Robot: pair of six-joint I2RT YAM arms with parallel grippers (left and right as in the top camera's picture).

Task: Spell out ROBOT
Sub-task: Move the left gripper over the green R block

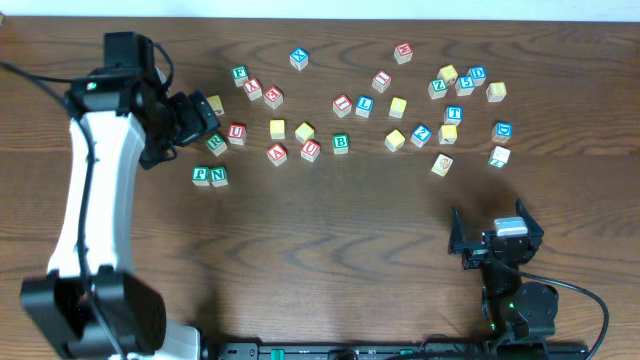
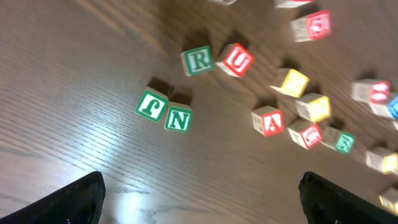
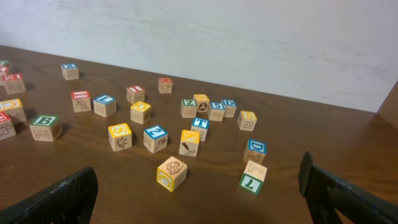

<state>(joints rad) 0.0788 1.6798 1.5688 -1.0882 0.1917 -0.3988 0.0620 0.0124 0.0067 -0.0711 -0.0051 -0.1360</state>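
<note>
Many lettered wooden blocks lie scattered across the far half of the table. A green R block sits next to a red U block; both also show in the left wrist view, the R and the U. A green B block lies mid-table and shows in the right wrist view. A blue T block is at the right. My left gripper hovers open and empty just left of the R block. My right gripper is open and empty near the front.
Two green blocks, one marked N, lie together below the left gripper. A yellow block and a green-edged block lie nearest the right gripper. A white wall stands beyond the table's far edge.
</note>
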